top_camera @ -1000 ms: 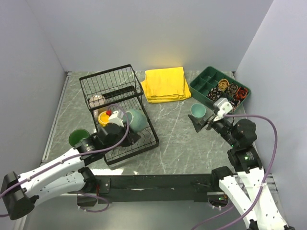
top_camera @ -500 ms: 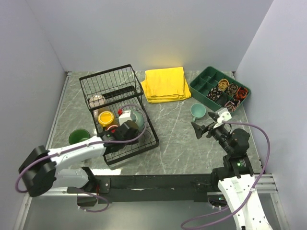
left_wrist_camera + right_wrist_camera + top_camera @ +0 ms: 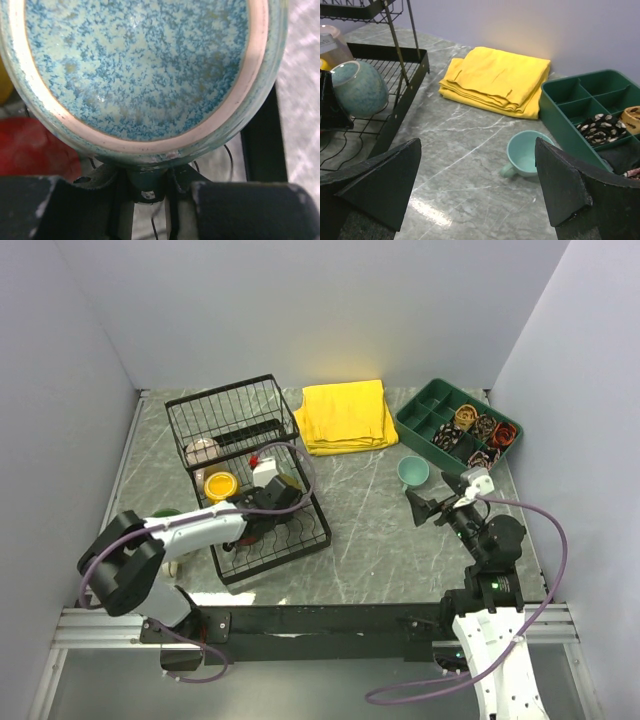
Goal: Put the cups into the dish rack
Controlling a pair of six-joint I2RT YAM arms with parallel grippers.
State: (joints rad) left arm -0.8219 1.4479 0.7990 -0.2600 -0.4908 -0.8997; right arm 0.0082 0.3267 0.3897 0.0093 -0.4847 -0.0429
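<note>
The speckled teal cup lies on its side in the slotted tray of the dish rack, left of centre in the overhead view. Its base fills the left wrist view. The left gripper is pinched on the cup's handle at the bottom of that frame.

Also in the rack:
- A red cup sits just left of the teal one.
- A yellow cup stands mouth up.
- A beige cup is at the rack's left edge.

A dark green cup shows only as a sliver beside the rack's lower left, behind the left arm.

A pale teal cup stands upright on the table, right of centre, apart from everything. The right gripper hovers just below it, claw spread wide and holding nothing.

In the upper right, a green divided tray holds small rolled items in its right-hand compartments. The left-hand ones have nothing in them. A folded yellow cloth lies between the tray and the rack.
</note>
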